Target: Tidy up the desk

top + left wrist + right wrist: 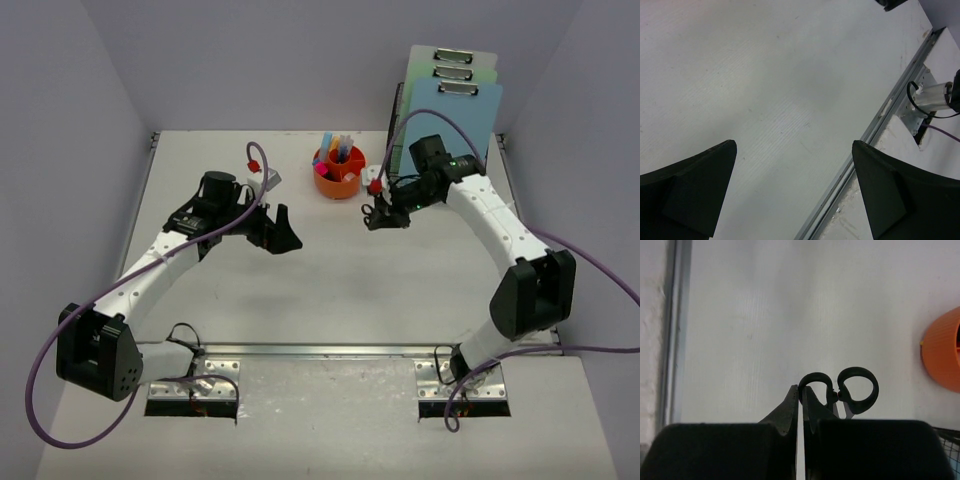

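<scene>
A robotics test cell, staged as an office desk, is shown: a large flat white rectangular worktop [330,300] is enclosed by pale lavender walls [60,150], and two white-and-black robot arms [160,262] trailing purple cables [590,349] are bolted at its metal front rail [320,349]. A ribbed orange pen cup [338,182] and pastel clipboards [455,105] are set at the back.

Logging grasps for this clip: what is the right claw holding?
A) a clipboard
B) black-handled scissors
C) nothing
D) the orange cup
B: in the right wrist view the right claw is closed on the black-handled scissors, whose finger loops stick out past its tips, while the orange cup stands apart.
</scene>
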`<state>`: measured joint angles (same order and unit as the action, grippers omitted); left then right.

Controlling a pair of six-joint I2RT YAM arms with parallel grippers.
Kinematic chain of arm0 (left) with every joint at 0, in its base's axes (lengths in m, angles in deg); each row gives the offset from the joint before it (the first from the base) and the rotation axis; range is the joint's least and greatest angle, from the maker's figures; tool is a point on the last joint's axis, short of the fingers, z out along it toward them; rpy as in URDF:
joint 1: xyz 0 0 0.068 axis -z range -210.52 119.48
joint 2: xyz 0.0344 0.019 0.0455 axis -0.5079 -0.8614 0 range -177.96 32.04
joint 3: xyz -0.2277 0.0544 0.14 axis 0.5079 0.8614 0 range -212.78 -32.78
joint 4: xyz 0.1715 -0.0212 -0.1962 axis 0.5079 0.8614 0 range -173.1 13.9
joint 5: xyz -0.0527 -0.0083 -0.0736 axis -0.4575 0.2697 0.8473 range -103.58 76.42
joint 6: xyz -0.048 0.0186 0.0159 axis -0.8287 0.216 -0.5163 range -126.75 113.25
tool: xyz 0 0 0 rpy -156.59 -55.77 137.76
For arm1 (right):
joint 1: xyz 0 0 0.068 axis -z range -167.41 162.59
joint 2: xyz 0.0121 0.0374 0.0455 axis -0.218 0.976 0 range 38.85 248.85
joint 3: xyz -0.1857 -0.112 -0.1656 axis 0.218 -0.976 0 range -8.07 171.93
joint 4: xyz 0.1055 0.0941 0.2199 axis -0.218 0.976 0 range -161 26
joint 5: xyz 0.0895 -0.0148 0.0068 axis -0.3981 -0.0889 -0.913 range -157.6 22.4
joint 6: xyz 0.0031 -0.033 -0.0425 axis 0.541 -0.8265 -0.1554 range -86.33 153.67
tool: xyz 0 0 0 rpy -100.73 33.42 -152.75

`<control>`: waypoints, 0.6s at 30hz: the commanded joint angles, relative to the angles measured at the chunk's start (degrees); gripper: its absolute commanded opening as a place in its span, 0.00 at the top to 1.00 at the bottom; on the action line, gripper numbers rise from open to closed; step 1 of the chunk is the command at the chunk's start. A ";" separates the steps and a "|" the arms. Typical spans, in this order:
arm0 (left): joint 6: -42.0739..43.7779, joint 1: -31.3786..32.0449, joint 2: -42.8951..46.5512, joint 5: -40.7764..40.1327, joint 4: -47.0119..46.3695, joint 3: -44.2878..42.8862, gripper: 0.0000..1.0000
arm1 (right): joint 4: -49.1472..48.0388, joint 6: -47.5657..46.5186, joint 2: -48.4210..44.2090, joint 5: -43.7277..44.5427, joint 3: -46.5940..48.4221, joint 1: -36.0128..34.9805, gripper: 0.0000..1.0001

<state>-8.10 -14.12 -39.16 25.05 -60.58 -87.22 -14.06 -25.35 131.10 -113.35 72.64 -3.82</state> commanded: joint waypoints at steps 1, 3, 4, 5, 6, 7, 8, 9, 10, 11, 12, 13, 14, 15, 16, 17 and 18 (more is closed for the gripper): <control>-0.67 -0.66 0.54 1.07 -1.53 -2.69 0.00 | -14.45 22.56 0.29 -22.61 4.73 5.94 1.00; -0.91 -0.67 0.30 1.17 -1.28 -3.17 0.00 | -32.70 38.71 0.38 -25.74 2.04 8.09 1.00; -1.11 -0.67 0.27 1.18 -1.14 -3.33 0.00 | -40.17 49.27 0.50 -27.59 -0.15 9.63 1.00; -1.27 -0.67 0.27 1.15 -0.98 -3.49 0.00 | -52.24 59.09 0.95 -28.73 -2.01 10.97 1.00; -1.38 -0.67 0.27 1.10 -0.82 -3.66 0.00 | -67.88 67.97 1.60 -29.29 -3.50 12.07 1.00; -1.38 -0.72 0.32 1.10 -0.71 -3.71 0.00 | -75.37 74.41 2.97 -28.99 -3.53 12.93 1.00; -1.41 -0.73 0.36 1.04 -0.58 -3.78 0.00 | -81.47 79.92 5.12 -28.69 -3.13 13.83 1.00; -1.49 -0.67 0.34 0.90 -0.46 -3.87 0.00 | -85.05 83.57 8.22 -28.20 -1.74 14.64 1.00; -1.54 -0.67 0.29 0.85 -0.46 -3.98 0.00 | -88.44 86.85 10.39 -27.26 -0.02 15.14 1.00; -1.62 -0.67 0.20 0.76 -0.46 -4.08 0.00 | -91.34 90.66 12.06 -25.02 1.74 15.47 1.00; -1.71 -0.67 0.12 0.68 -0.46 -4.17 0.00 | -95.44 92.52 13.53 -23.42 2.81 15.72 1.00; -1.84 -0.67 -0.01 0.66 -0.52 -4.24 0.00 | -97.74 93.56 15.55 -22.26 3.97 15.90 1.00; -1.99 -0.67 -0.12 0.59 -0.59 -4.25 0.00 | -99.70 94.36 17.29 -20.18 4.78 15.97 1.00; -2.14 -0.67 -0.20 0.48 -0.67 -4.22 0.00 | -102.01 95.04 18.64 -17.35 5.23 15.97 1.00; -2.28 -0.67 -0.25 0.37 -0.71 -4.17 0.00 | -104.06 95.68 19.94 -14.76 5.66 15.96 1.00; -2.37 -0.67 -0.26 0.28 -0.67 -4.07 0.00 | -105.14 96.22 21.05 -13.00 6.00 15.91 1.00; -2.43 -0.67 -0.26 0.16 -0.64 -3.99 0.00 | -106.09 96.68 22.18 -11.40 6.44 15.84 1.00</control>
<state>-9.27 -14.12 -39.35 25.02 -60.05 -88.99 -103.40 62.12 151.05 -132.71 74.94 12.48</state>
